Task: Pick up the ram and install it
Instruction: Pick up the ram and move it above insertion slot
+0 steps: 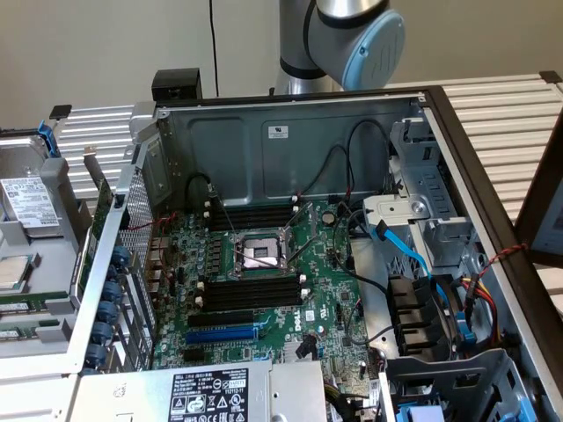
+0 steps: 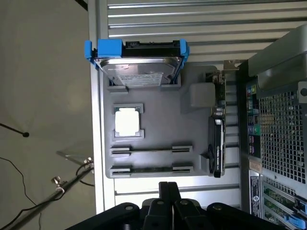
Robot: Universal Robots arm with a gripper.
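Early in the job, by the look of it: nothing grasped, nothing installed.

Hovering above the grey tray (image 2: 163, 120), jaws close together and holding nothing. Poised just off the tray's edge farthest from the hard drive (image 2: 138, 69), touching none of the tray's contents.

Not yet lifted: the ram (image 2: 151, 168), seated on edge in the tray's long holder nearest that same edge, and so the closest of the tray's parts to the jaws. Alongside it in the tray, a second long holder (image 2: 151, 149) with a thin strip in it, too slight to identify for certain. Then a processor (image 2: 128, 121) in its square pocket, between the holders and the hard drive.

Just beside the tray, on the slatted table (image 1: 501, 114), the open computer case (image 1: 237, 158). Inside the case, black memory slots (image 1: 251, 290) on either side of the processor socket (image 1: 259, 255), all seemingly empty. Past one bank of them, away from the socket, the blue expansion slot (image 1: 224, 334), not part of this job.

Done, as far as shown: no more than standing over the tray, near the ram. Left, as judged: the whole of the pick and the whole of the install.
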